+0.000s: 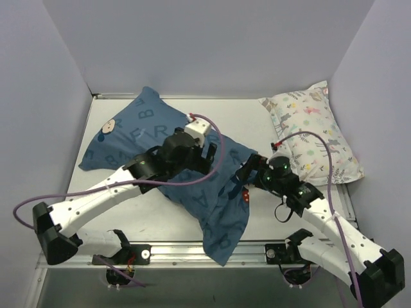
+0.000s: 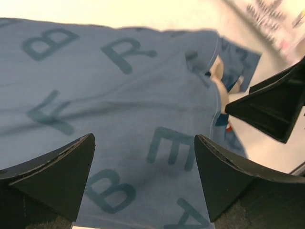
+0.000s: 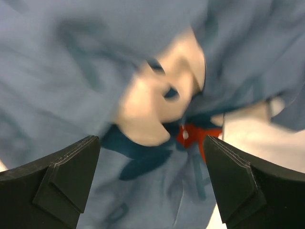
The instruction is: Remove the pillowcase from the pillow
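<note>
The soft, dark teal-blue fabric pillowcase, printed with darker capital letters, lies across the middle of the white surface, one end reaching the near edge. The left hand hovers over it, fingers spread wide, gripping nothing. The right hand – just beside the left – is equally wide and empty above the case's opening. A pale patch there, part of a printed cartoon figure, shows only in blur. An animal-print pillow sits far right.
</note>
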### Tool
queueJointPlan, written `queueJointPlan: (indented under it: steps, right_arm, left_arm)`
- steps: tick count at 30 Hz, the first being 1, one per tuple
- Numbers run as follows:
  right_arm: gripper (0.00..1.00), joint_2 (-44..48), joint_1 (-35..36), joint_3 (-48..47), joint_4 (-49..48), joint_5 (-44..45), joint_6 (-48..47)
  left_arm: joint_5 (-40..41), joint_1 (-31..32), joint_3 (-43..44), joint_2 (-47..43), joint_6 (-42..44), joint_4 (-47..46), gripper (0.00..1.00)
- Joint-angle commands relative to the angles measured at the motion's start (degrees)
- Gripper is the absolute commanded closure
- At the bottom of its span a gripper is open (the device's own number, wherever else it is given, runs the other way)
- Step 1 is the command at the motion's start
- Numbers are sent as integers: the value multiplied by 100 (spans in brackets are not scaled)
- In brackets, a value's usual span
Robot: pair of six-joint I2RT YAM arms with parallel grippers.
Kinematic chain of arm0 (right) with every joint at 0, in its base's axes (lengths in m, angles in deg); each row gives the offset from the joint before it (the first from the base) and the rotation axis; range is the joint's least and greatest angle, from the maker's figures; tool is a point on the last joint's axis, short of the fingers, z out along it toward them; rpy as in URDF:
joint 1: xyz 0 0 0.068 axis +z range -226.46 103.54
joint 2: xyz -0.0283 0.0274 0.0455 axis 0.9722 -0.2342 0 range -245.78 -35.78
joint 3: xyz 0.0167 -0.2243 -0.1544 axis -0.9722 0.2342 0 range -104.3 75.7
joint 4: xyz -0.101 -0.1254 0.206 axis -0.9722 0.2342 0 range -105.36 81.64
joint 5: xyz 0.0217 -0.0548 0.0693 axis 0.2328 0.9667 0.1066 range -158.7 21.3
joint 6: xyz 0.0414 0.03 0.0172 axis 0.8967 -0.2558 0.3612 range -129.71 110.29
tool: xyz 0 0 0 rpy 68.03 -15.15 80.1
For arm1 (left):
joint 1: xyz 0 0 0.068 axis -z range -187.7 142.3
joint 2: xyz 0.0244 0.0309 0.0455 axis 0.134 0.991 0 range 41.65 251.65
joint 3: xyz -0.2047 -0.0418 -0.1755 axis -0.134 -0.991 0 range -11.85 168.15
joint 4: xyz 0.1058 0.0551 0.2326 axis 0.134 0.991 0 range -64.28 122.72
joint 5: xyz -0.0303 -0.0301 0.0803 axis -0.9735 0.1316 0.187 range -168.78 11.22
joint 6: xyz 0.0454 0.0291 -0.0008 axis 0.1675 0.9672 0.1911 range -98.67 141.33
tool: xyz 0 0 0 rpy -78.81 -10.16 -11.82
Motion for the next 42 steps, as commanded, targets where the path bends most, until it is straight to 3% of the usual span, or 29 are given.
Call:
queueJointPlan:
  steps: [1,5,9,12,13,16,22,26,28,30,31,34,39,42]
  right_arm:
    - [6,43,2,1198,-1779,-969,905]
    - [4,-578,80,1985,-3914,-1331,1522]
    - [6,-1327,151,2214,-4832,-1375,1821]
    - [36,-1653,169,2267,-5062,-1305,1988]
    - [64,-1662,177,2302,-5062,-1166,2032]
    - [94,-1444,186,2416,-4738,-788,2120]
    - [98,-776,195,2434,-4061,-479,1979]
    - [100,-416,177,2390,-3666,-408,1918]
    - [100,-249,177,2390,-3516,-338,1874]
    - [100,-125,186,2381,-3305,-286,1822]
    - [100,-3,177,2372,-3104,-198,1795]
    - [100,174,177,2258,-2708,56,1628]
    - [100,236,142,1881,-1381,873,1233]
    - [100,280,-15,1827,-958,1138,1136]
  left_arm:
    - [759,471,460,433,513,51,6]
    - [918,754,786,996,759,147,5]
    - [997,930,1006,1514,812,358,5]
    - [1041,1035,1164,1787,839,490,5]
    - [1050,1070,1208,1858,847,534,5]
    - [1076,1220,1366,2060,909,622,4]
    - [1216,1352,1621,2552,1032,719,3]
    - [2207,1396,1796,2921,963,841,3]
    - [2893,1396,1885,3062,944,886,8]
    - [3393,1387,1946,3159,979,929,18]
    - [3562,1387,2025,3176,1023,930,37]
    - [4027,1387,2139,3072,1058,930,68]
    - [4434,1125,2184,2650,1102,938,79]
    - [4004,477,2035,2396,857,1078,84]
